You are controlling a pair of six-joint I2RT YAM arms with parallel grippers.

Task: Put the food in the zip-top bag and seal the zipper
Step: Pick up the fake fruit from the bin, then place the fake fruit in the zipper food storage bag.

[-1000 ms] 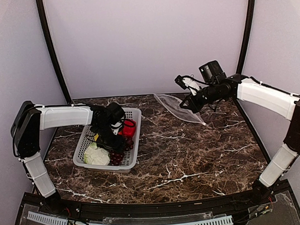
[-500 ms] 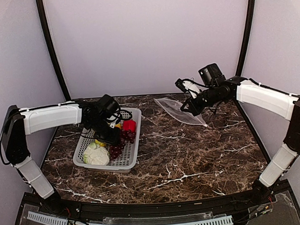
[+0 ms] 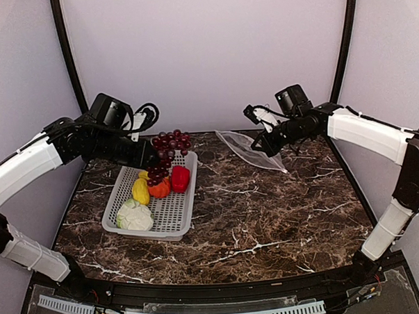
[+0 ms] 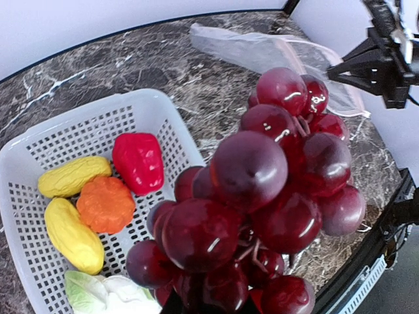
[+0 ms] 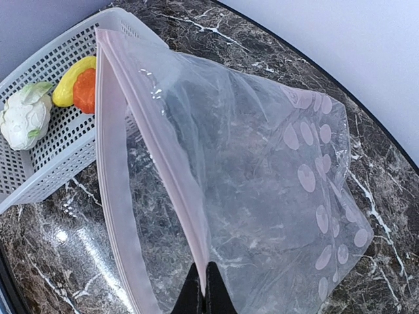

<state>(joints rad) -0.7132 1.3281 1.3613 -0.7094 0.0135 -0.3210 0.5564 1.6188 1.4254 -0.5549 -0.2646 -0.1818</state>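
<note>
Grape bunch (image 3: 166, 155), dark purple, hangs in the air over the far right corner of the white mesh basket (image 3: 167, 216), clear of the other food. Left pincer (image 3: 148, 157) is clamped narrow on it; its fingers are mostly hidden behind the grapes in the left wrist view.

In the basket: red piece (image 3: 180, 178), orange piece (image 3: 157, 188) touching it, yellow pieces (image 3: 141, 190) just beside the orange, and the pale cabbage piece (image 3: 134, 217) at the near left corner.

Zip-top bag (image 3: 251, 149), clear with pale dots, is at the far right of the table (image 3: 268, 217), well apart from the basket. Right pincer (image 5: 203, 288) is closed tight on its mouth edge. The two strips of the pinkish zipper (image 5: 110, 176) are spread apart, so the mouth gapes toward the basket. Cannot tell whether the bag's bottom touches the table.
</note>
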